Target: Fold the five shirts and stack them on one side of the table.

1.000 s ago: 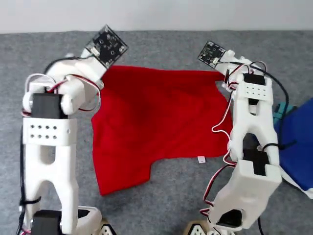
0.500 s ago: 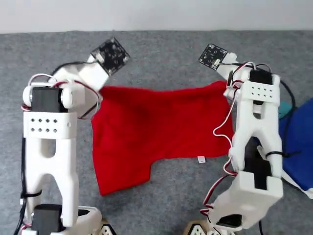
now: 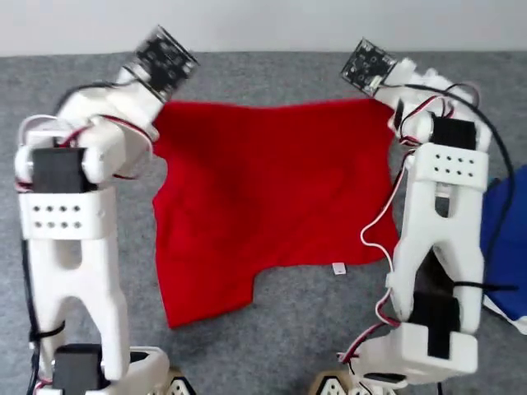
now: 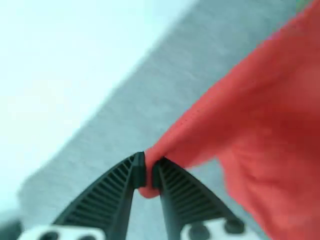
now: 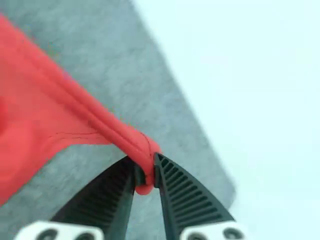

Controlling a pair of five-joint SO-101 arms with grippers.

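Pulled farther back, soft red shirt (image 3: 263, 197) spreads wide.

Desk (image 3: 296, 329) under me: grey, felt-like top, matte, running back to its far edge. Past that edge, plain white wall (image 3: 263, 25). My wrist views show the same grey and white. Light flat, even.

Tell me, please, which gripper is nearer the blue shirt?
Right. The right gripper holds the red shirt's corner nearest the blue shirt; the left gripper holds the opposite corner.
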